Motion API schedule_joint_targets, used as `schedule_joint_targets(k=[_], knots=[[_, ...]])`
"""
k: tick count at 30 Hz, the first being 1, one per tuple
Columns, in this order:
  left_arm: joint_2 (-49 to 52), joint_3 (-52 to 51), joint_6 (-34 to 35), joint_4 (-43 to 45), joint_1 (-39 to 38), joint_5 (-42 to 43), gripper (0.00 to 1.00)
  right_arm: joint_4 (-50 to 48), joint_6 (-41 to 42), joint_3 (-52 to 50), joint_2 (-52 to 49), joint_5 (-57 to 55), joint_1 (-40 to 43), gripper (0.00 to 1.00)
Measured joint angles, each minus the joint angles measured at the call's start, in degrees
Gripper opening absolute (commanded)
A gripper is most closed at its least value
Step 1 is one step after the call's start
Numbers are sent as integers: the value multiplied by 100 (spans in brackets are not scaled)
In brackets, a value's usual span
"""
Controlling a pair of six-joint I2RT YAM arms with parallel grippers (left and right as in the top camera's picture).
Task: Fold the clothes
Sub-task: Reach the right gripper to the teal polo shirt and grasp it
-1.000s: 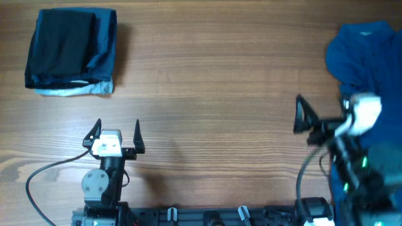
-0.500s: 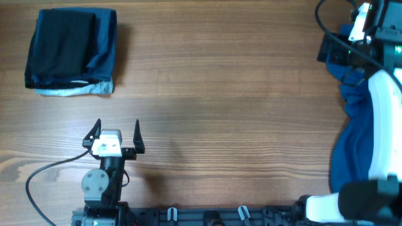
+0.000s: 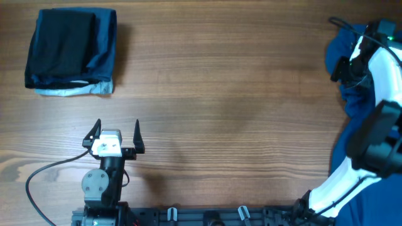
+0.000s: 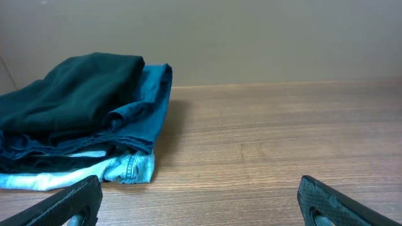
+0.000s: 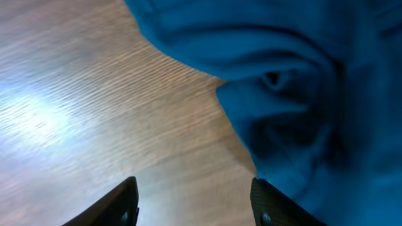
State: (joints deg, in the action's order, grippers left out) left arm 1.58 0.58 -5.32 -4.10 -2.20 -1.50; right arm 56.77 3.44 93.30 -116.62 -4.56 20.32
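A medium-blue polo shirt (image 3: 359, 103) lies bunched along the right edge of the wooden bench (image 3: 239, 94). Its rumpled fabric runs from the far right corner toward the near right corner and out of the overhead view. The white right arm (image 3: 384, 69) reaches from the near edge across the shirt to its far end, close to the far right corner. From the wrist camera, the right jaws stand apart, open, with bare wood grain between them. One fingertip (image 5: 267, 201) sits at the border of the blue cloth, though whether it touches cannot be told. Nothing is gripped. A thick fold of the shirt lies just ahead of the jaws.

Well apart, by the left half of the near edge, the left arm (image 3: 103, 172) rests with the left jaws spread wide and empty, pointing toward the far edge. At the far left corner sits a stack of folded dark garments (image 3: 70, 51), a pale blue edge showing at its bottom. The left wrist camera faces the stack across bare wood. A black cable (image 3: 38, 176) loops beside the left arm toward the near edge.
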Motion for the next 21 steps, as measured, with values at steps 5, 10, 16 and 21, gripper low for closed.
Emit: schedule_joint_targets(k=[5, 10, 16, 21], knots=[[0, 0, 0, 0, -2, 0, 100, -588, 55, -2, -417, 2, 20, 56], [0, 0, 0, 0, 0, 0, 100, -968, 264, -4, -634, 2, 186, 56], [0, 0, 0, 0, -2, 0, 100, -1187, 302, -85, -634, 2, 326, 57], [0, 0, 0, 0, -2, 0, 100, -1672, 341, -658, -643, 33, 356, 57]])
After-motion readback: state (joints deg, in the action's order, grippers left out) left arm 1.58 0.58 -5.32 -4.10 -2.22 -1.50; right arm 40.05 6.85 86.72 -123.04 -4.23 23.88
